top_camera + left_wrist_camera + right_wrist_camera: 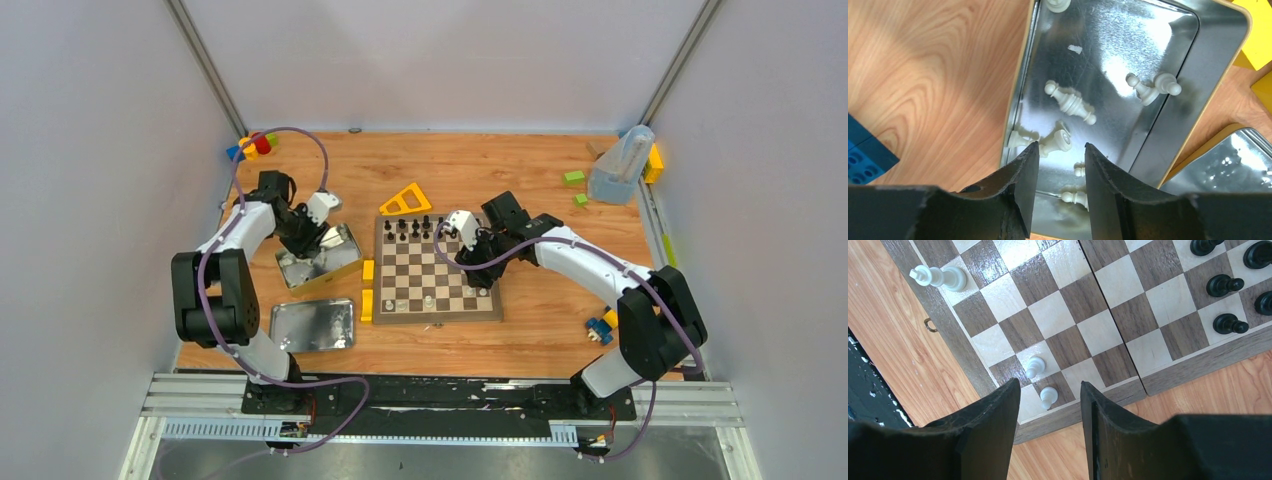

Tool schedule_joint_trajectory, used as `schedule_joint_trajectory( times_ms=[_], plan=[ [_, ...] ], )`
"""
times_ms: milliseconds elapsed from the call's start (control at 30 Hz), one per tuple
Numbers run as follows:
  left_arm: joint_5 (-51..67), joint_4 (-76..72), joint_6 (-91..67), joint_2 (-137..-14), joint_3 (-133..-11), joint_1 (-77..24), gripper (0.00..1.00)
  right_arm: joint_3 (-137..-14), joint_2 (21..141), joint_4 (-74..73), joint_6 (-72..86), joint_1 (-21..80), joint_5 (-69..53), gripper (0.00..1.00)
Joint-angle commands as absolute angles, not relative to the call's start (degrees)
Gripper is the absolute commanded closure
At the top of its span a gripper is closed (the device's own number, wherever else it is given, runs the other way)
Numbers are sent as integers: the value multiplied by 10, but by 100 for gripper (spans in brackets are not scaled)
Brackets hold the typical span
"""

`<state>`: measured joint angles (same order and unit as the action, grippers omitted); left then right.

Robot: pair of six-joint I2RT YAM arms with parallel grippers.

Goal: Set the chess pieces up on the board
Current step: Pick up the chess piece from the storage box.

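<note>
Left gripper (pixel 1061 152) hangs open, empty, over the tin (pixel 1168 65); nearest white piece (pixel 1060 141) lies sideways just ahead of the fingertips (pixel 1030 155), lengthwise across the gap; board (pixel 440 275) to its right.

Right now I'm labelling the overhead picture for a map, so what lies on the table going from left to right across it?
Coloured blocks in the far corner → metal tins → yellow blocks → the board → green blocks → clear bluish container.
</note>
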<state>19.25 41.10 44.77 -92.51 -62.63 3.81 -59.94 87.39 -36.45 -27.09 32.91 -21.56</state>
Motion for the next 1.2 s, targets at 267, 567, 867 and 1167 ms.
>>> schedule_joint_trajectory(
  times_ms=[267, 567, 867, 1167],
  plan=[
    [166, 397, 456, -950, -622, 19, 50, -598, 879, -353, -275, 327, -214, 52],
    [89, 411, 541, -936, -590, 21, 53, -598, 888, -352, -276, 327, -213, 52],
    [68, 401, 569, -961, -583, 22, 55, -598, 887, -352, -277, 326, -211, 52],
    [59, 390, 592, -957, -550, 38, 57, -598, 891, -352, -276, 327, -212, 52]
  ],
)
